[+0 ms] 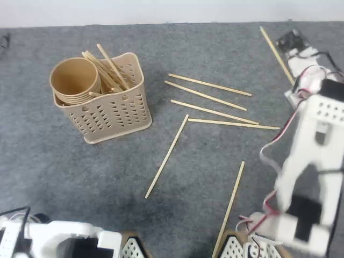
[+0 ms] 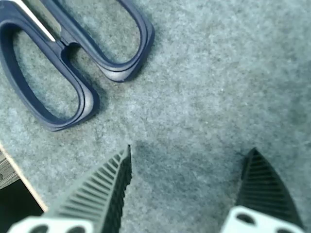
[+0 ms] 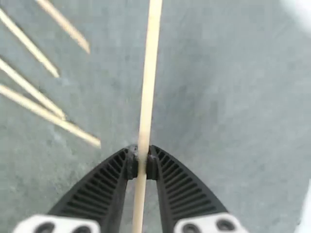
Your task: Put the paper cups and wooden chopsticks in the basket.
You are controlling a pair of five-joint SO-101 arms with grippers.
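A beige slotted basket (image 1: 115,115) stands at the back left of the grey mat. Stacked paper cups (image 1: 75,78) and several wooden chopsticks (image 1: 107,67) are inside it. More chopsticks lie loose on the mat, one (image 1: 209,85) near the middle and another (image 1: 166,156) slanting toward the front. My right gripper (image 3: 141,162) is shut on a chopstick (image 3: 148,77) well above the mat, and other chopstick ends (image 3: 48,116) lie below it. My left gripper (image 2: 190,149) is open down on bare mat with nothing between its fingers.
Dark blue scissors (image 2: 119,74) lie on the mat just beyond the left gripper, near the mat's edge. A white arm (image 1: 314,161) with cables fills the right side, with a circuit board (image 1: 293,40) and one chopstick (image 1: 277,55) at the back right.
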